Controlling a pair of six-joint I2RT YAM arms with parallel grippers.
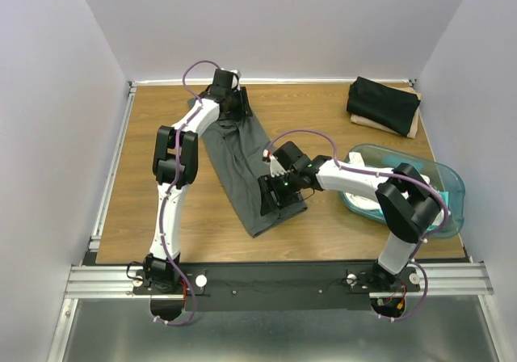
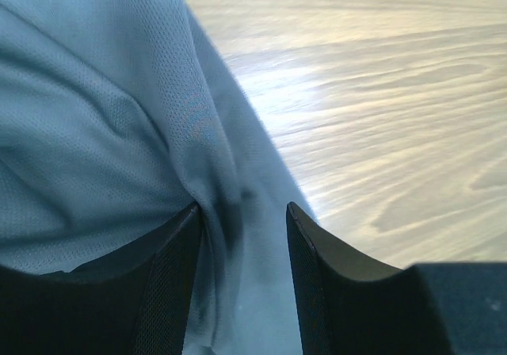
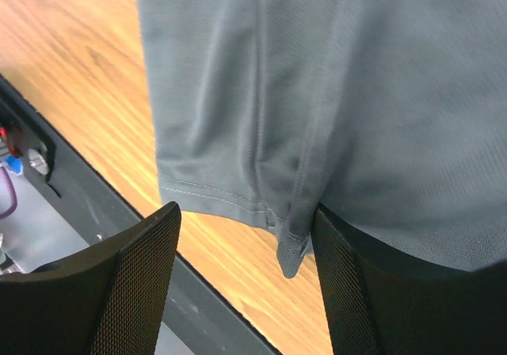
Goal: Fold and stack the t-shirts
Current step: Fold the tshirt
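Observation:
A dark grey t-shirt (image 1: 242,160) lies as a long narrow strip running from the back left toward the table's front centre. My left gripper (image 1: 233,107) is over its far end. In the left wrist view that gripper (image 2: 242,212) is open, and a bunched fold of the grey fabric (image 2: 95,117) runs between its fingers. My right gripper (image 1: 275,196) is over the near end. It (image 3: 247,212) is open wide, with the stitched hem corner of the shirt (image 3: 356,78) hanging beside one finger. A folded black t-shirt (image 1: 384,103) rests at the back right.
A translucent teal tub (image 1: 448,188) holding white fabric (image 1: 362,196) stands at the right, under the right arm. The black shirt sits on a tan folded piece (image 1: 412,124). A metal rail (image 1: 275,277) runs along the near table edge.

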